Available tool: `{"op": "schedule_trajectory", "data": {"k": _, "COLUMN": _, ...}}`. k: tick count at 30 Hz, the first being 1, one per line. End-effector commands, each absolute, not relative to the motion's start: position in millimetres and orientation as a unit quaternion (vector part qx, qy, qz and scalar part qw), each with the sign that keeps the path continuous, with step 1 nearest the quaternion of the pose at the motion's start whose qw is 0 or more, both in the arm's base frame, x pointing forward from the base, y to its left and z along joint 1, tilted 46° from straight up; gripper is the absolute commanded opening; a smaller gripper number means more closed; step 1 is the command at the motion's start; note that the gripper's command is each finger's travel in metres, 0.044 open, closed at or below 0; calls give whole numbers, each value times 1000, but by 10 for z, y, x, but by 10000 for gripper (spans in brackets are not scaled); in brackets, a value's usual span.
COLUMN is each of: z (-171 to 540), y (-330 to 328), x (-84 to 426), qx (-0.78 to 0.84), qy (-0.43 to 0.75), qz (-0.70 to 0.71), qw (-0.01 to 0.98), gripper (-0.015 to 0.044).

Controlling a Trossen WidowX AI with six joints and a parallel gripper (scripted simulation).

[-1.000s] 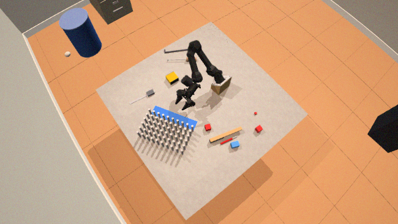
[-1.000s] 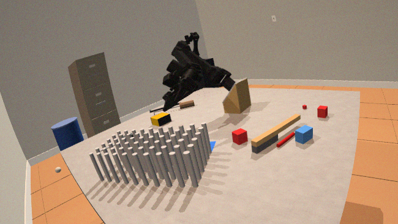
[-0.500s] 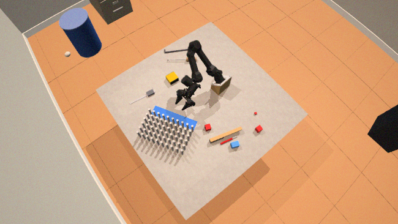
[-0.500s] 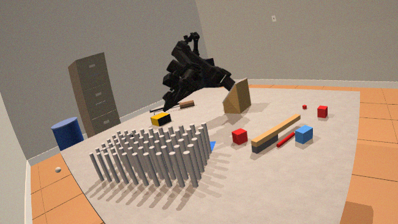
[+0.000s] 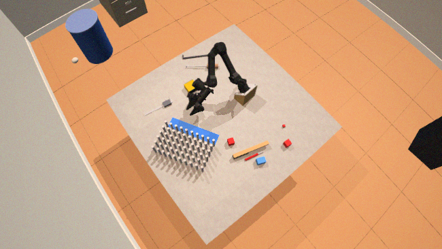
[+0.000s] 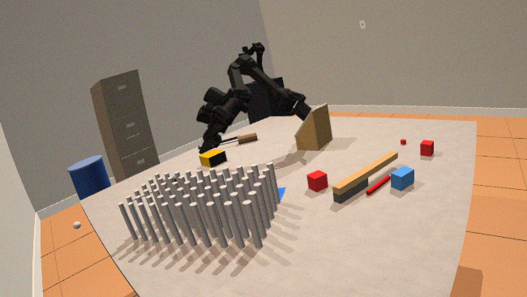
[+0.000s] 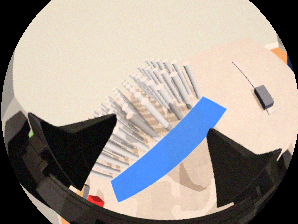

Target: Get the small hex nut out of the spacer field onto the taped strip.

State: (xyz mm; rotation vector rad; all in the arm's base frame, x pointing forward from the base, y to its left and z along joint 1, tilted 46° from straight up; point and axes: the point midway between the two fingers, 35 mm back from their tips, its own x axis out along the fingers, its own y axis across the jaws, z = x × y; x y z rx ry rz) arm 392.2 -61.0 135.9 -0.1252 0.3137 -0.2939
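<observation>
Thin grey spacers [image 5: 213, 142] [image 6: 253, 227] [image 7: 191, 80] stand upright in rows. The blue taped strip [image 5: 194, 129] [image 6: 281, 195] [image 7: 165, 150] lies along their arm-side edge, with no nut visible on it. I cannot make out the nut; the spacers may hide it. My gripper [image 5: 189, 111] [image 7: 164, 125] is open and empty, above the table on the arm side of the strip. A thin rod with a grey block handle [image 5: 166, 103] [image 7: 264, 97] lies left of it. A dark rod with a bent end [image 5: 195, 56] and a two-pronged tool with a brown handle [image 5: 215, 66] [image 6: 247, 138] lie farther back.
A yellow block [image 5: 189, 86] [image 6: 212, 158] lies beside the arm's wrist. Right of the spacers are a red cube [image 5: 230, 141] [image 6: 317, 181], a wooden bar [image 5: 251, 150] [image 6: 365, 172] on a dark block, a red pen-like stick [image 5: 251, 156] [image 6: 379, 184] and a blue block [image 5: 260, 160] [image 6: 402, 178].
</observation>
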Motion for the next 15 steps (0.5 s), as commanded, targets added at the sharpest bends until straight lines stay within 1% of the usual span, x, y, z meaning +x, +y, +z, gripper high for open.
{"op": "schedule_trajectory", "data": {"k": 1, "z": 1742, "y": -1011, "x": 3875, "qx": -3, "qy": 124, "qz": -174, "qw": 977, "gripper": 440}}
{"op": "schedule_trajectory", "data": {"k": 6, "z": 2272, "y": -1551, "x": 3636, "qx": 72, "qy": 78, "qz": -212, "qw": 971, "gripper": 440}}
{"op": "schedule_trajectory", "data": {"k": 12, "z": 2794, "y": -2190, "x": 3067, "qx": 168, "qy": 21, "qz": -273, "qw": 947, "gripper": 440}}
{"op": "schedule_trajectory", "data": {"k": 15, "z": 2946, "y": -2342, "x": 2849, "qx": 196, "qy": 2, "qz": -292, "qw": 936, "gripper": 440}}
